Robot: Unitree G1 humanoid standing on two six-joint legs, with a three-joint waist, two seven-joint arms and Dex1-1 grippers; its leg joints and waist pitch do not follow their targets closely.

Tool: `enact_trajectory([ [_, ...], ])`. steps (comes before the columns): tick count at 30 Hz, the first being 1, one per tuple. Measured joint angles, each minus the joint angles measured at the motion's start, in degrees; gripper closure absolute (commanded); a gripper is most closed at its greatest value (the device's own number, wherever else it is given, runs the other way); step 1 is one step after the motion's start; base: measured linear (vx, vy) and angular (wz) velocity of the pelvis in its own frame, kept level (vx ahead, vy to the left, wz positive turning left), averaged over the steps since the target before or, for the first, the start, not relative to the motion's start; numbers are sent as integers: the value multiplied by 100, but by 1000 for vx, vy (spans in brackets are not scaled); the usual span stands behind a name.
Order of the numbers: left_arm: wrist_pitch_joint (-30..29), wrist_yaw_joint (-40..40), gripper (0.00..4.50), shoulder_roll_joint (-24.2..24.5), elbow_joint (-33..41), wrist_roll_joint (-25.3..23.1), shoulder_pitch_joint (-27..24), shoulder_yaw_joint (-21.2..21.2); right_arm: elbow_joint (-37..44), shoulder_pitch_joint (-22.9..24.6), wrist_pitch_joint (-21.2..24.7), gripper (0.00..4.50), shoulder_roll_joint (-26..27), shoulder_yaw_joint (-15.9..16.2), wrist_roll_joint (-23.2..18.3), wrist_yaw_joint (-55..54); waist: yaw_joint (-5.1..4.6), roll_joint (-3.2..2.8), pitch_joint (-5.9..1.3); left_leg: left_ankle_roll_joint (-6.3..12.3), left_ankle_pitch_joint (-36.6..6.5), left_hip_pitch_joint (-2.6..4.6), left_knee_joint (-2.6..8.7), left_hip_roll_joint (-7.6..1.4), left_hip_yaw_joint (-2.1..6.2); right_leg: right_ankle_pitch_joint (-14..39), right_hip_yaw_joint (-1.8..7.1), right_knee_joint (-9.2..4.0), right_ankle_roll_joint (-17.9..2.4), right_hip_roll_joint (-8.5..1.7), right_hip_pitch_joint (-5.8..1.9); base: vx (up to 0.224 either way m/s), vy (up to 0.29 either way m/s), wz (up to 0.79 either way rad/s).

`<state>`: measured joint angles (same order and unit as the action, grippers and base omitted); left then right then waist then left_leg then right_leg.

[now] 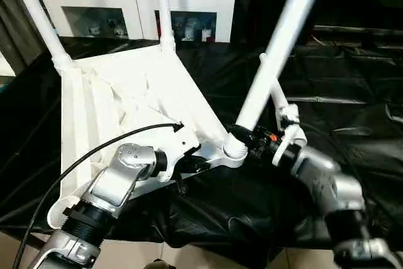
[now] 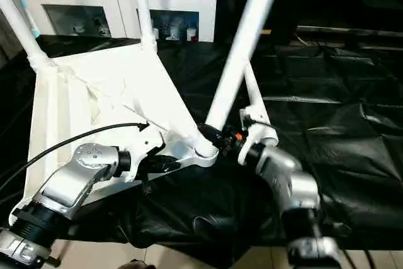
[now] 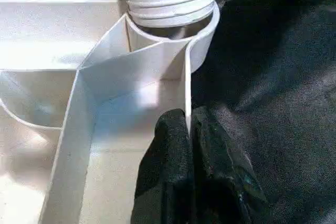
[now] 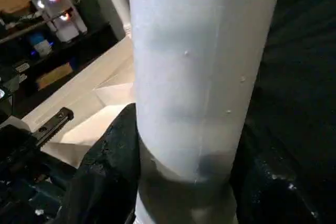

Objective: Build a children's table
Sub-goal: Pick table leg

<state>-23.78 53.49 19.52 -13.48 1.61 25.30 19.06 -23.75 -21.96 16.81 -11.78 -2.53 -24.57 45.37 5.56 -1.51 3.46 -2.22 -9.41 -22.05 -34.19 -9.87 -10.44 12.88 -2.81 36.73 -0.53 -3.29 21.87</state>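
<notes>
Table: the children's table (image 1: 119, 102) lies upside down on the black-draped tabletop (image 1: 352, 92).
Left fingers (image 3: 178, 171): pinching its rim beside the socket.
Right fingers (image 4: 113, 166): around the leg (image 1: 277, 48) base — keep it square while threading in.

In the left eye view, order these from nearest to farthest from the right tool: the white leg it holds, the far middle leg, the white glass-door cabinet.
1. White tapered tube leg, gripped by the right tool at its base.
2. Far middle white leg, upright at the tabletop's far corner.
3. White glass-door cabinet, behind the table.
</notes>
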Motion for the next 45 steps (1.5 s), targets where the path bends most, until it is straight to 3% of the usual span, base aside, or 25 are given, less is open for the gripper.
enact_trajectory([
  [13,110,-11,450,-71,-147,-6,48,0,234,455,-526,260,214,-151,-52,-133,20,-36,-15,0,0,-2,3,2,0,9,3,-9,16,-1,-2,0,0,0],
  [23,203,-7,450,-72,-222,-17,73,1,508,521,-973,260,-90,301,504,-97,27,-43,-15,0,0,-2,21,2,-1,13,2,-20,23,-1,0,0,0,0],
  [30,216,-1,450,-41,-190,-20,68,1,531,270,-928,260,-465,680,849,220,19,-17,-6,0,0,-3,34,2,-5,13,-1,-38,23,-1,1,0,0,0],
  [39,246,68,450,50,-123,-16,19,2,307,-30,-833,260,-697,862,940,686,14,12,-9,0,0,2,50,1,-6,12,-6,-37,23,-1,2,0,0,0],
  [45,329,167,450,174,-123,-15,15,2,-101,-389,-819,260,-739,990,1001,1020,-39,83,-14,0,0,2,55,-2,-5,12,-13,-39,21,-1,2,0,0,0],
])
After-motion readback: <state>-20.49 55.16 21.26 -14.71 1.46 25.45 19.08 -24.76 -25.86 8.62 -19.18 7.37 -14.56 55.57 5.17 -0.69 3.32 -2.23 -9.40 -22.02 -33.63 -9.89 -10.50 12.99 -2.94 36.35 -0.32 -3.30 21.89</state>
